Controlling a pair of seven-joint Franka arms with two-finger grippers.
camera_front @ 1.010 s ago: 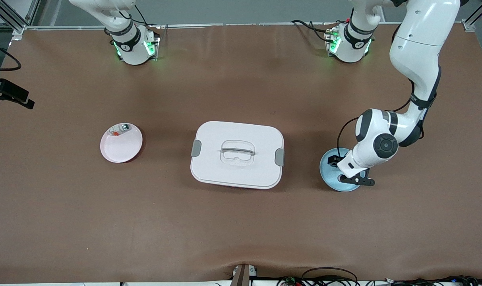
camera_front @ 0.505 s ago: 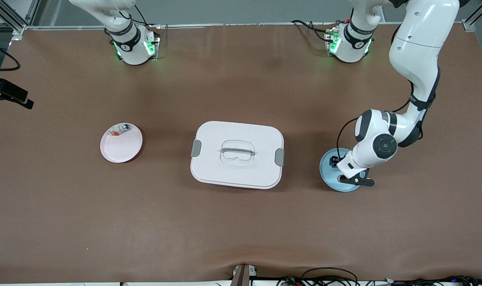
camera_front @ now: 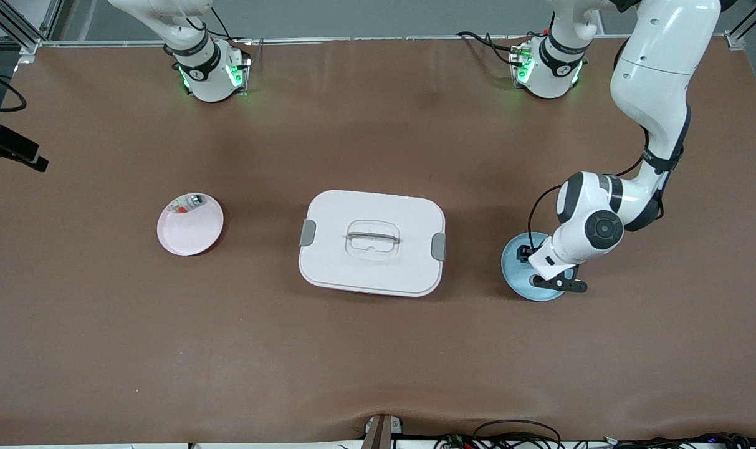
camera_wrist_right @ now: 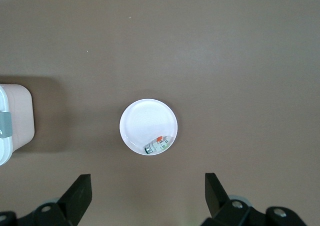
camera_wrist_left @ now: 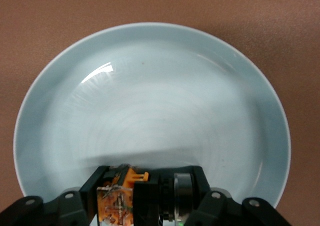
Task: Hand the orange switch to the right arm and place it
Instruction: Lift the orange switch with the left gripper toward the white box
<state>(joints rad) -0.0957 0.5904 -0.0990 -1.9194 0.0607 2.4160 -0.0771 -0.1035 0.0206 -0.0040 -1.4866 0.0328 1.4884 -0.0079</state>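
Note:
The orange switch [camera_wrist_left: 131,196], a stubby black part with orange and tan marks and a metal ring, lies on its side on the pale blue plate [camera_wrist_left: 150,85]. My left gripper [camera_wrist_left: 147,193] is down on that plate and shut on the switch, one black finger at each end. In the front view the left wrist covers the switch over the blue plate [camera_front: 513,269], toward the left arm's end of the table. My right gripper [camera_wrist_right: 147,186] is open and empty, held high over the table near the pink plate [camera_wrist_right: 145,120].
The pink plate [camera_front: 194,234] holds a small whitish piece with red and green marks [camera_front: 187,202], also in the right wrist view [camera_wrist_right: 157,145]. A white lidded box with grey clips [camera_front: 371,243] stands mid-table between the two plates.

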